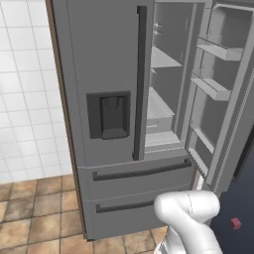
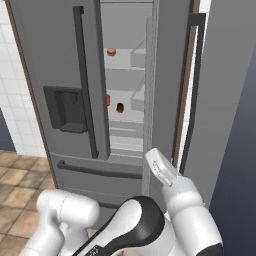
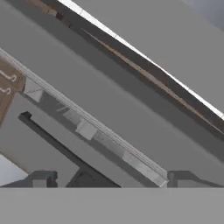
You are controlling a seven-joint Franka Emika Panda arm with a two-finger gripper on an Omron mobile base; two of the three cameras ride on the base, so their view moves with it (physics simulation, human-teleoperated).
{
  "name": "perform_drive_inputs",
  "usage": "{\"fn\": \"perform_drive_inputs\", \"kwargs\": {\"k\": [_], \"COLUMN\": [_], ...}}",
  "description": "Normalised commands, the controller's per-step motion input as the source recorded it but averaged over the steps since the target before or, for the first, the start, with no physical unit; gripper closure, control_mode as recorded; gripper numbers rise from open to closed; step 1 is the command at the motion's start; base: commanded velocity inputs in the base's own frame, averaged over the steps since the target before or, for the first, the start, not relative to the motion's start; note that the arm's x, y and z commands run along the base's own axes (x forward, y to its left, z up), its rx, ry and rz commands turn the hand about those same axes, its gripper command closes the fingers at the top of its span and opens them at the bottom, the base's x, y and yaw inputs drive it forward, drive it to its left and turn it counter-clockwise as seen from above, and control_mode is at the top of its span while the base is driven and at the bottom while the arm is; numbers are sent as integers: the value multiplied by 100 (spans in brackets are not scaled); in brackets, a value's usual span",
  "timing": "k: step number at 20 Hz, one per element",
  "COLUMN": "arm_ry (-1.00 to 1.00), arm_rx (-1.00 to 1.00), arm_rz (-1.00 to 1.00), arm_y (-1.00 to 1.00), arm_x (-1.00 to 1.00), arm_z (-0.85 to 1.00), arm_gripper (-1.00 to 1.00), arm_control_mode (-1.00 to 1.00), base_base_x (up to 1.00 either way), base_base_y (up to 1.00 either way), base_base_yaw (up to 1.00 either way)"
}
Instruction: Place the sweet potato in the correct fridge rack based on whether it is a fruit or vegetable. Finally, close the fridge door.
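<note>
You have the fridge's right door (image 1: 225, 94) swung wide open with its narrow bins facing you, the left door (image 2: 55, 75) with the dark dispenser panel shut, the sweet potato still outside as the reddish piece at the lower right of the left base view, and in the right base view another item sits as a small dark lump on the lower fridge rack (image 2: 122, 114), with a rounder orange-brown item (image 2: 111, 51) on the shelf above and a red thing (image 2: 107, 100) at the closed door's edge just left of the lump. Your arm is folded low before the drawers, its wrist (image 2: 162, 170) angled up toward the opening. The hand (image 3: 109, 180) shows two dark fingertips standing apart, probably holding nothing, though the view is tight against the fridge front.
</note>
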Motion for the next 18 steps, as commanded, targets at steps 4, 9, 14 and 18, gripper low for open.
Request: {"fn": "perform_drive_inputs", "kwargs": {"k": [4,9,14,18], "arm_ry": [0,0,9,15], "arm_rx": [30,27,14,9], "arm_rz": [2,5,15,18], "arm_y": [-76,-65,-44,-38], "arm_x": [76,67,72,77], "arm_z": [-28,-32,-21,-19], "arm_gripper": [-100,-100,-100,-100], "arm_control_mode": [-100,-100,-100,-100], "base_base_x": [0,0,0,0], "base_base_y": [0,0,0,0], "base_base_yaw": [0,0,0,0]}}
